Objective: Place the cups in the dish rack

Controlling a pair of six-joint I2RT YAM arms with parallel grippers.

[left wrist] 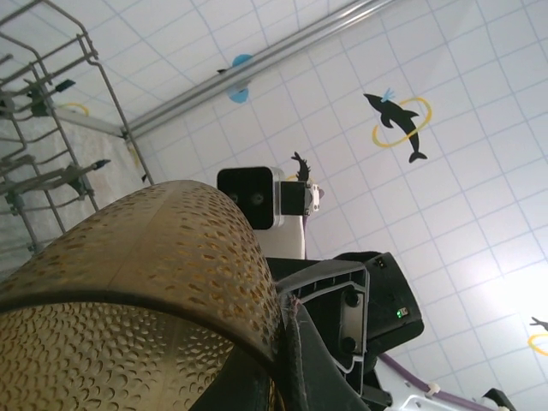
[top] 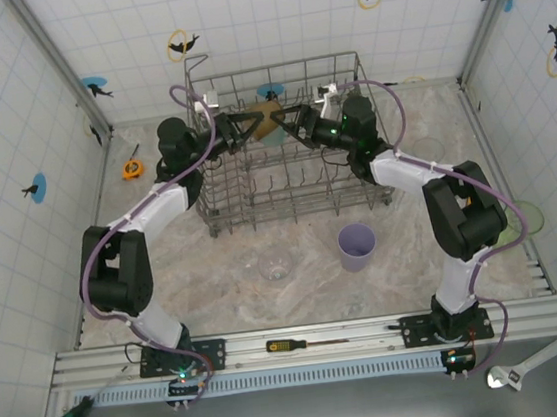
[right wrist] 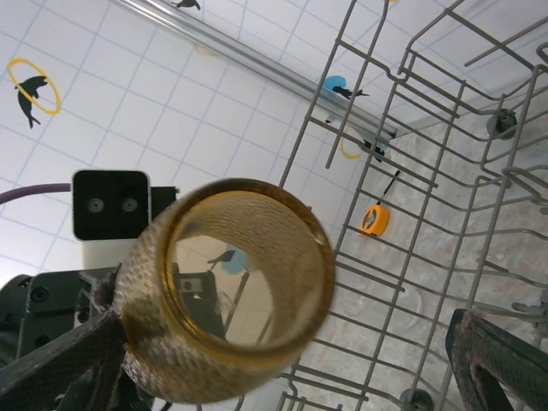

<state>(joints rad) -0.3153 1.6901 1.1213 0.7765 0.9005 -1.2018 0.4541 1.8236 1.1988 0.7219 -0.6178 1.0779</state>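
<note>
**A:** So where's the amber cup [top: 268,119] at?
**B:** Up over the dish rack [top: 257,199], clamped in the left tool [top: 255,122]. Right tool [top: 287,120] gapes wide, cup between its spread fingers [right wrist: 501,360].

Dimpled amber plastic cup [right wrist: 231,291], metal wire rack [top: 288,205]

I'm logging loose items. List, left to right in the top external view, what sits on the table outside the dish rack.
orange tape measure → clear cup → lavender cup → pale green cup
</note>
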